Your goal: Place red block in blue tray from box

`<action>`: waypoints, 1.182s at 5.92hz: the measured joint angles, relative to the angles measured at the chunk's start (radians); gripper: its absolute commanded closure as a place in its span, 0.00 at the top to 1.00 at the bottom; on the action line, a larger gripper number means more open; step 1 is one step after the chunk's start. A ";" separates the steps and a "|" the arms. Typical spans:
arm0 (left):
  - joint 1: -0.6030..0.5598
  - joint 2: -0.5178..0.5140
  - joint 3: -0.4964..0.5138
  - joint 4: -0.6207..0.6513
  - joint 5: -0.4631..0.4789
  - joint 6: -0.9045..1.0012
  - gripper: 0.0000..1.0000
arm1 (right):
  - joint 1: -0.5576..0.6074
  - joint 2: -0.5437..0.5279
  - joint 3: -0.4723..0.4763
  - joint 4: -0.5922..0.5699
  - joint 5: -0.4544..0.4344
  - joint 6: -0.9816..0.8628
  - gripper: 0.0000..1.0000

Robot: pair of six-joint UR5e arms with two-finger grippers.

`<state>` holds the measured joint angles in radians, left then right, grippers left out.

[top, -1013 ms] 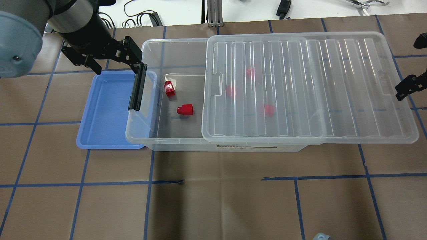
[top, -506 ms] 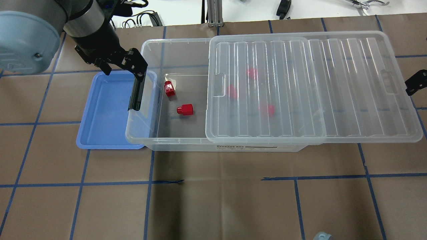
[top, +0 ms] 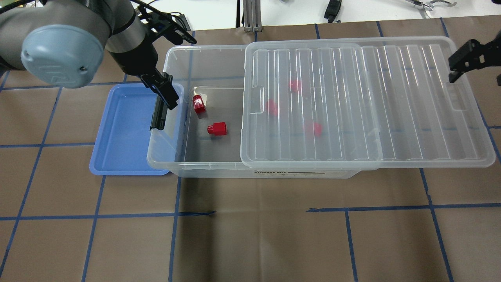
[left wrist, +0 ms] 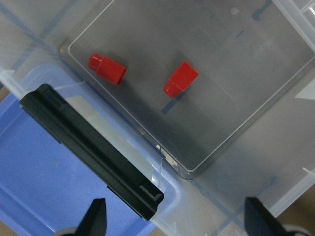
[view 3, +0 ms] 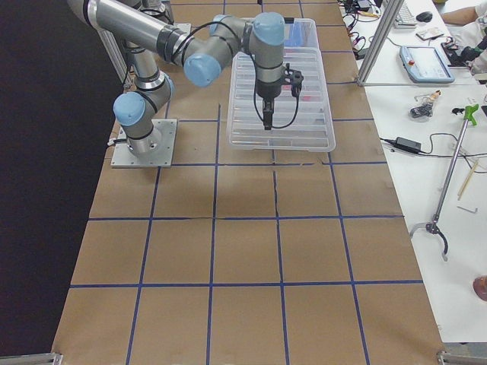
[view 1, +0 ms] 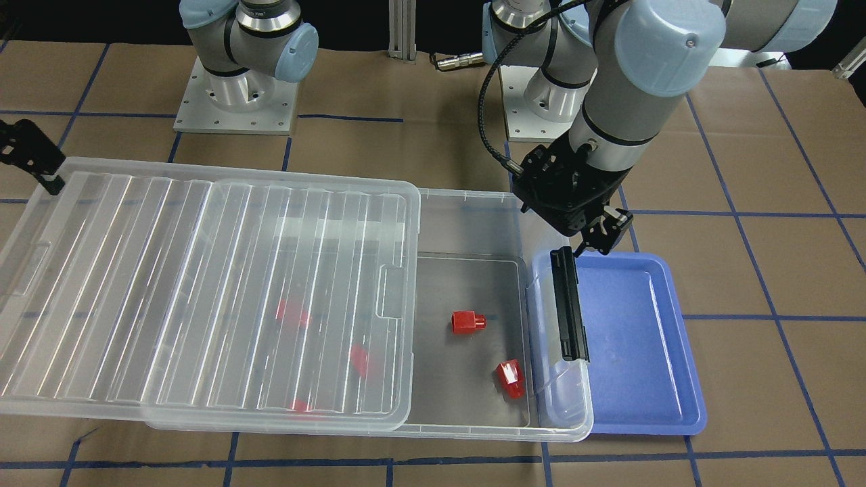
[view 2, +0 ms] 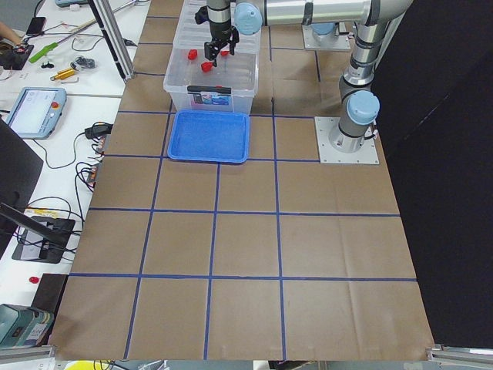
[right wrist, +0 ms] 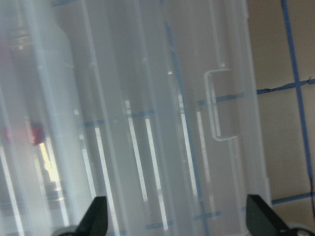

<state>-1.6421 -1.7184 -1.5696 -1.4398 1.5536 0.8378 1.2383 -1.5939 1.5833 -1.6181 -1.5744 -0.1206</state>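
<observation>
The red block (top: 216, 129) lies on the floor of the box (top: 203, 167), in its uncovered left part, stub toward the black latch (top: 158, 113). It also shows in the front view (view 1: 468, 322) and the left wrist view (left wrist: 180, 78). The blue tray (top: 121, 129) sits empty beside the box, its right edge under the box's latch end. My left gripper (top: 168, 98) is open and empty, high over the latch end. My right gripper (top: 460, 62) is open and empty over the right end of the ribbed lid (top: 352, 102).
A red wedge block (top: 199, 103) lies near the red block, closer to the latch. Three more red blocks (top: 271, 106) show blurred under the lid, which covers the box's right two thirds. Brown table paper with blue tape lines surrounds the box.
My left gripper has moved right, from beyond the tray's far edge to over the box's latch end, and turned. My right gripper has moved to the lid's far right corner. The lid slid slightly right.
</observation>
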 measured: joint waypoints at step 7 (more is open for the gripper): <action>-0.104 -0.303 -0.153 0.422 -0.022 0.212 0.92 | 0.317 0.046 -0.097 0.078 0.000 0.345 1.00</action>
<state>-1.7459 -2.0218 -1.7224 -1.0181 1.5312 1.0495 1.5552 -1.5475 1.4859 -1.5397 -1.5743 0.2245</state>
